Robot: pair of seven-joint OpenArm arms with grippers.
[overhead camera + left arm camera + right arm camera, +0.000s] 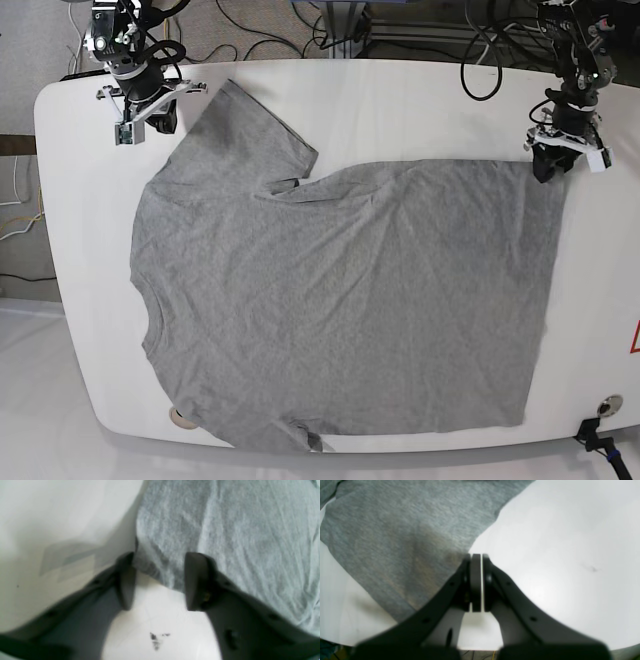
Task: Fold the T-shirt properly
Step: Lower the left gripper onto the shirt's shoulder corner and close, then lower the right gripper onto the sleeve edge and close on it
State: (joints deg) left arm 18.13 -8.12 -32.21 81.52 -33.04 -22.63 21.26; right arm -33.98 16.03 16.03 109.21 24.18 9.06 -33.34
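Note:
A grey T-shirt (340, 300) lies spread flat on the white table (400, 110), with one sleeve (250, 125) reaching toward the back left. In the left wrist view my left gripper (161, 582) is open, and a corner of the shirt's hem (155, 567) sits between its two dark fingers (197, 585). The base view shows that left gripper (545, 165) at the shirt's back right corner. My right gripper (476, 580) is shut, its tips hovering by the sleeve's edge (460, 552); no cloth shows between them. In the base view the right gripper (150, 125) stands beside that sleeve.
Cables (300, 30) lie behind the table's far edge. A black smudge (156, 640) marks the tabletop under my left gripper, and a grey shadow lies to its left. Round fittings (607, 404) sit near the front corners.

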